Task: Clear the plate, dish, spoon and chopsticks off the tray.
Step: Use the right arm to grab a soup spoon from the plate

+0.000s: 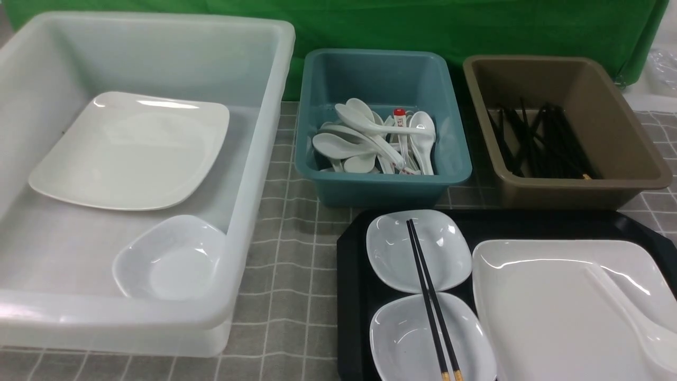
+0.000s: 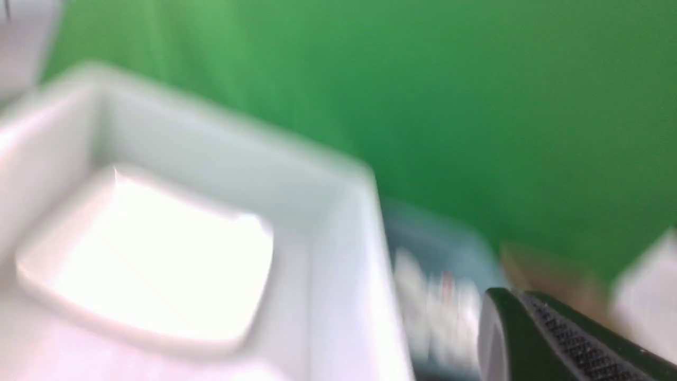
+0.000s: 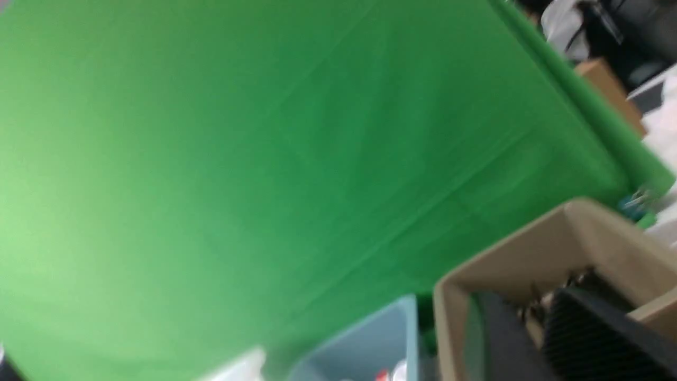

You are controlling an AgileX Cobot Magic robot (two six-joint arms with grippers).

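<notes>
The black tray (image 1: 353, 275) lies at the front right. Two small white dishes (image 1: 449, 254) (image 1: 402, 338) sit on it, with the black chopsticks (image 1: 428, 296) lying across both. Right of them is the large white plate (image 1: 539, 307), and the white spoon (image 1: 624, 299) rests on it. Neither arm shows in the front view. In the blurred left wrist view my left gripper (image 2: 515, 299) is shut and empty, up above the bins. My right gripper (image 3: 534, 317) is open by a narrow gap with nothing in it, in front of the brown bin (image 3: 529, 248).
A big translucent white bin (image 1: 264, 159) at the left holds a white plate (image 1: 132, 151) and a small dish (image 1: 169, 259). A teal bin (image 1: 381, 185) holds several spoons. The brown bin (image 1: 582, 193) holds several black chopsticks. A green backdrop stands behind.
</notes>
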